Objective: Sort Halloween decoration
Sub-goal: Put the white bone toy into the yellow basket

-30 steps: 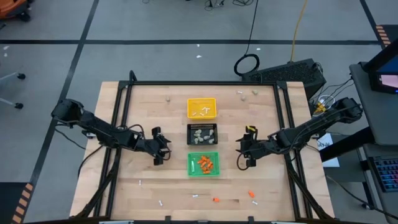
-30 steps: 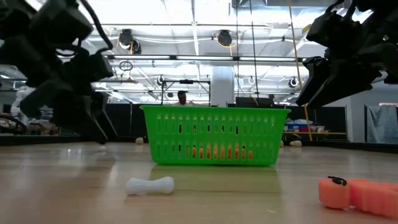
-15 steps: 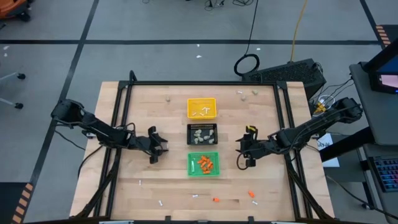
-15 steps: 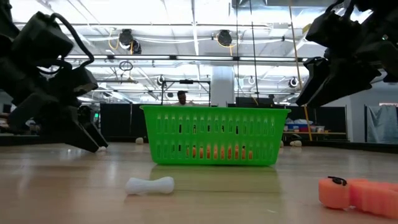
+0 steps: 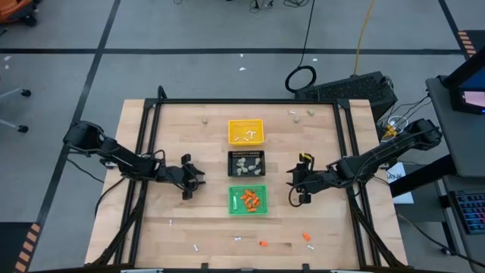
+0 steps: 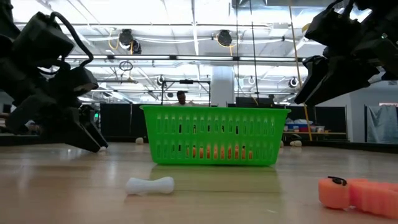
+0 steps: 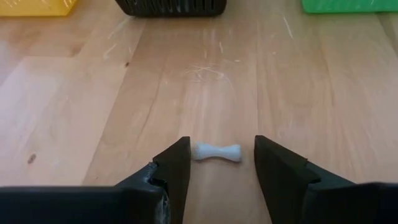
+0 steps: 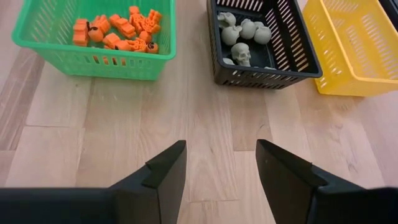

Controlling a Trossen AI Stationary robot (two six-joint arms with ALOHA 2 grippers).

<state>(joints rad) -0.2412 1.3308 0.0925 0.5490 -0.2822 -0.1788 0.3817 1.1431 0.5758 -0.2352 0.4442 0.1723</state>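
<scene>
Left gripper [image 7: 216, 163]: I have it low over the table left of the tray column, fingers spread, straddling a white bone [image 7: 216, 152] that lies flat on the wood between them; not pinched yet, as far as I can see.
Right gripper [image 8: 217, 167]: parked right of the trays, fingers apart, nothing between them; bare wood under it.
Green tray [image 5: 249, 211]: nearest of the three; holds a heap of orange pieces [image 8: 118, 31]. I judge this kind mostly sorted.
Black tray [image 5: 247, 154]: middle; holds beige-grey skulls [image 8: 241, 53], several.
Yellow tray [image 5: 246, 123]: farthest; a few white sticks [image 5: 245, 136] inside.
Loose, near edge: orange pieces [image 5: 307, 237] at the right and another [image 5: 263, 243] toward the middle; white bones at [image 5: 237, 239], [image 5: 196, 247] and [image 5: 171, 223].
Loose, far edge: small beige lumps [image 5: 204, 119] left of the yellow tray and [image 5: 310, 113] right of it, with a pale bit [image 5: 292, 114] beside that.
Progress, my judgement: well past halfway; most pieces are binned, under a dozen strays remain.
Step in hand, my judgement: close on the bone, carry it to the yellow tray.
</scene>
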